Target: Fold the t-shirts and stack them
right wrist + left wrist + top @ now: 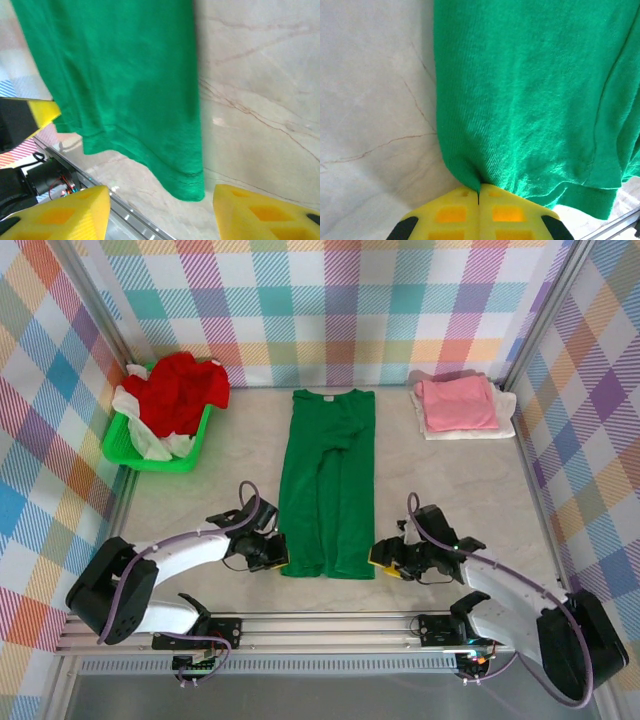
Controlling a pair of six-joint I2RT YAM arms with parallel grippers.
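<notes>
Table (185, 495) holds green t-shirt (328, 490), basket (117, 447) and folded shirts (457, 405).

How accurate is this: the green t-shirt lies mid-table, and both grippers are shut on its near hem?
Only one part is off. The left gripper is shut on the near hem of the green t-shirt, but the right gripper is open. The right wrist view shows its fingers spread to either side of the hem corner, not pinching it.

Green t-shirt (328, 485): table centre, a narrow strip, collar at 12, hem at 6.
My left gripper (270, 552): at its 7 o'clock hem corner.
My right gripper (390, 558): beside its 5 o'clock corner.
Lime basket (150, 462): 10 o'clock, red t-shirt (180, 390) heaped inside.
Pink t-shirt (456, 405): folded, 2 o'clock.
</notes>
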